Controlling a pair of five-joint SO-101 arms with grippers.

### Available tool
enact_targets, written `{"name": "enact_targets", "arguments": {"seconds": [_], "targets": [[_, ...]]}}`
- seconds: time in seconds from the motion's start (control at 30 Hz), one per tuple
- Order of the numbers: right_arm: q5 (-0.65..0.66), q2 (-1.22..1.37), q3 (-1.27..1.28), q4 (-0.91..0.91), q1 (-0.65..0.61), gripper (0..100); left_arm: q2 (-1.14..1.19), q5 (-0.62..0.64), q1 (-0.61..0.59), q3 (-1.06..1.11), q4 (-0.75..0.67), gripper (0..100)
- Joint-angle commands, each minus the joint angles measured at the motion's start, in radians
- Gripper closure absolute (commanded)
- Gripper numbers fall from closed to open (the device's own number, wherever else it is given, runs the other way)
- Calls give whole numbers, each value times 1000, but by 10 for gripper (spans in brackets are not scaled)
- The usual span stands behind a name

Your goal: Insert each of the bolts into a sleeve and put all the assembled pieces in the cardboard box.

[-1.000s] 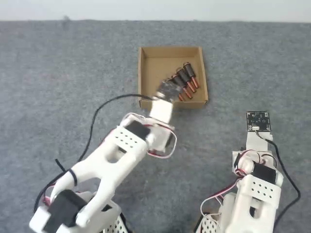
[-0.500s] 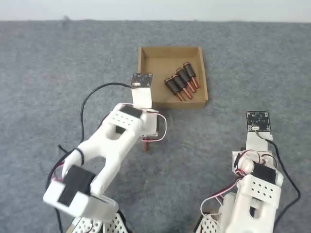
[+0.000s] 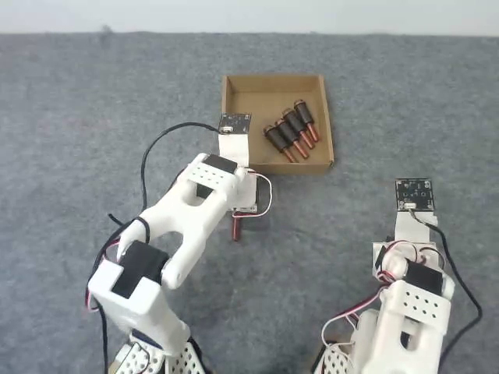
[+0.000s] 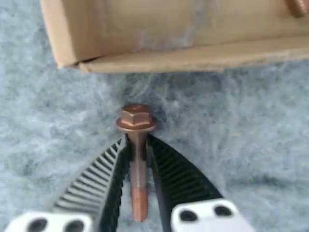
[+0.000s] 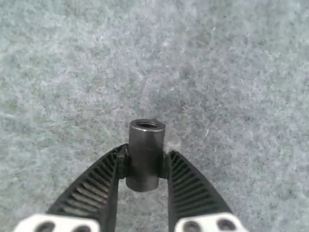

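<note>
Between the open left jaws: one copper bolt (image 4: 137,145), not yet gripped, hexagon head sticking out toward the near wall of the cardboard box (image 3: 228,117), just outside it, on the grey worktop (image 3: 78,117). Pinched between the right jaws: one black sleeve (image 5: 146,152), open end showing, well apart from the box. Probably metal both: stiff, small, rather light, smooth and so a little slippery. Best to grip the sleeve at mid-length and the bolt near the head, leaving tip and bore free. Counted: one loose bolt, one loose sleeve, four assembled pieces (image 3: 292,128) side by side inside the one box.
</note>
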Motion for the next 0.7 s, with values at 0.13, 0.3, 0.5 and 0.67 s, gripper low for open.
{"name": "enact_targets", "arguments": {"seconds": [0.13, 0.3, 0.5, 0.67], "targets": [[-6, -13, -25, -15, 8, 991, -6, 8, -40, -45, 8, 927], [-6, -13, -25, -15, 8, 991, -6, 2, -35, -45, 9, 927], [-8, -13, -26, -15, 8, 991, -6, -51, -6, -44, 12, 928], [-8, -13, -26, -15, 8, 991, 44, -28, -5, -87, 68, 928]]}}
